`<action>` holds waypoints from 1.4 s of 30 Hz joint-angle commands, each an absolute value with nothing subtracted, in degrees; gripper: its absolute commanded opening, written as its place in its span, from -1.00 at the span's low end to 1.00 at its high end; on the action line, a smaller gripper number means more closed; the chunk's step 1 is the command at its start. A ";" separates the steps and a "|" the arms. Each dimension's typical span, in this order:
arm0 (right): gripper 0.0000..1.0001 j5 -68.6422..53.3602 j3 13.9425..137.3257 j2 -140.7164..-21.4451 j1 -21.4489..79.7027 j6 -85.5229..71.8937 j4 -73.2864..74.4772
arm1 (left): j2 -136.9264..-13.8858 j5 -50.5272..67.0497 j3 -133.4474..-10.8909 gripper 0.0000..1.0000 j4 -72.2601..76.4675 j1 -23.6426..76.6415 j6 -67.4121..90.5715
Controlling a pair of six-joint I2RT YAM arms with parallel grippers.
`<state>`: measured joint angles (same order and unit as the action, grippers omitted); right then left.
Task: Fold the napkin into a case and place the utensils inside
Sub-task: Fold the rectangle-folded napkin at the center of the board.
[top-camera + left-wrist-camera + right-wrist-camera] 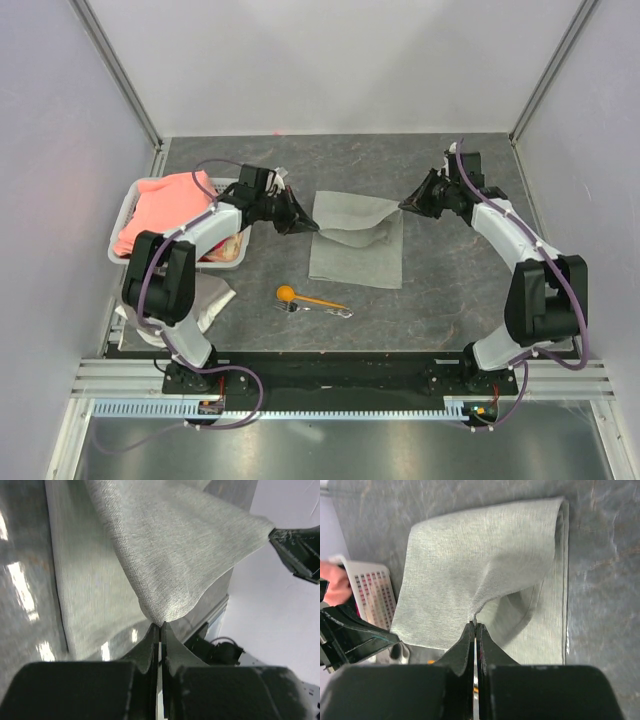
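— What's nearest on the tabletop (450,290)?
— The orange spoon (300,296) and the fork (322,310), side by side.
— Beyond them?
— The napkin (355,250), one layer lifted. The left fingers (148,647) pinch one corner and the right fingers (465,642) the other, both clamped tight.

The fork (338,313) shows only as a thin glint beside the spoon (298,296), its tines too small to make out, while a pink cloth (165,208) and the left arm (215,225) cover most of the basket (122,215), and the napkin (165,555) runs past the left wrist view's top edge.
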<state>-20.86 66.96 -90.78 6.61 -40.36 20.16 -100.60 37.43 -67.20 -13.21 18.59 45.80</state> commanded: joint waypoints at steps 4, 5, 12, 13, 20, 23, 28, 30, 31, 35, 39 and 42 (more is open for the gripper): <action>-1.00 -22.15 58.37 -83.67 9.67 -37.53 20.57 | -94.48 41.22 -58.37 -0.96 -10.46 21.09 44.83; -1.00 -21.71 56.36 -83.06 9.75 -37.70 19.87 | -94.31 41.05 -57.92 -0.96 -10.46 21.09 44.82; -1.00 -23.91 47.73 -83.67 13.26 -40.60 13.54 | -95.45 38.77 -58.18 -0.96 -11.42 21.01 44.47; -1.00 -23.82 46.51 -83.50 13.97 -41.74 11.01 | -95.71 38.06 -58.62 -0.96 -12.21 20.92 43.95; -0.83 -23.20 38.59 -84.37 17.67 -45.88 1.41 | -96.76 33.40 -60.46 -0.96 -13.88 20.83 42.72; -0.78 -23.99 38.23 -87.10 17.93 -45.27 0.44 | -97.90 32.35 -61.61 -0.96 -14.33 20.92 42.28; -0.60 -23.03 37.27 -87.54 18.02 -45.26 -1.05 | -98.70 31.29 -63.54 -0.96 -14.76 20.74 41.84; -0.53 -23.03 37.09 -87.80 18.11 -45.35 -1.06 | -99.14 30.85 -63.81 -0.96 -14.94 20.66 41.75; -0.50 -22.94 36.74 -87.98 18.02 -45.35 -0.88 | -99.23 30.85 -63.81 -0.96 -14.94 20.65 41.75; -0.31 -22.24 35.95 -87.28 18.02 -45.79 -0.97 | -99.67 30.59 -63.81 -0.96 -14.94 20.48 41.75; -0.27 -21.71 35.25 -86.66 18.11 -47.28 -0.97 | -99.93 30.15 -63.55 -0.96 -15.03 20.39 41.84; -0.15 -21.45 34.54 -86.48 18.11 -48.77 -1.93 | -99.93 30.06 -63.02 -0.96 -14.86 20.39 41.92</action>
